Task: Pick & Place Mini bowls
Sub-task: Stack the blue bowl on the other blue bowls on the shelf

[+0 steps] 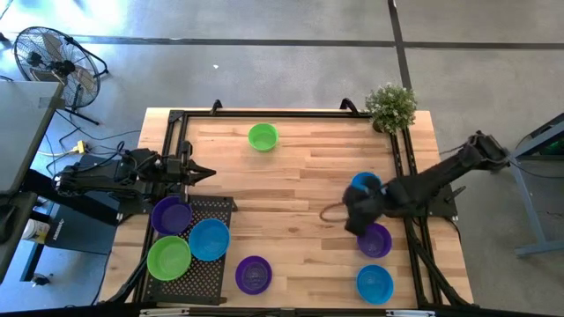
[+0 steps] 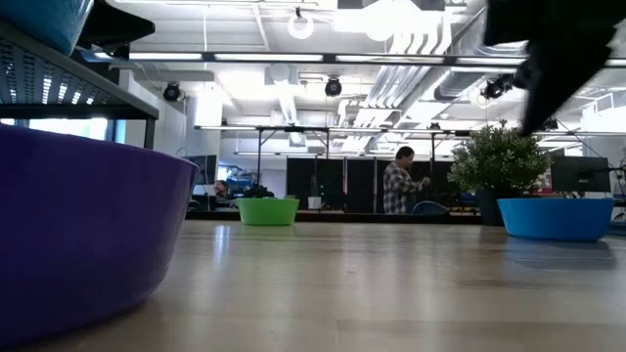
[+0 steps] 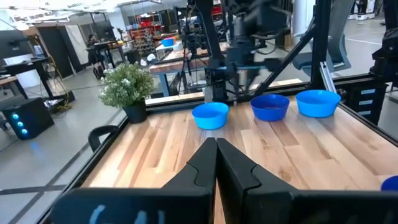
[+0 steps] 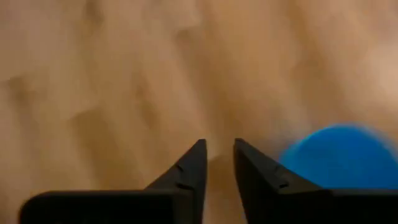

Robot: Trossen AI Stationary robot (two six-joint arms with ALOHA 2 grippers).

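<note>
Several mini bowls lie on the wooden table: a green one (image 1: 263, 136) at the far side, and a blue (image 1: 366, 182), a purple (image 1: 374, 239) and another blue (image 1: 374, 282) on the right. A purple one (image 1: 254, 273) sits near the front. Three more, purple (image 1: 170, 214), blue (image 1: 209, 239) and green (image 1: 168, 257), rest on a black perforated tray (image 1: 207, 277). My right gripper (image 4: 217, 155) hangs open over bare wood, tipped downward, beside the blue bowl (image 4: 342, 155), with nothing between its fingers. My left gripper (image 3: 216, 149) waits shut and level at the table's left edge.
A small potted plant (image 1: 390, 107) stands at the far right corner. Black frame rails (image 1: 401, 158) run along the table's edges. Bare wood lies open in the middle. A person (image 2: 399, 183) stands in the room far beyond the table.
</note>
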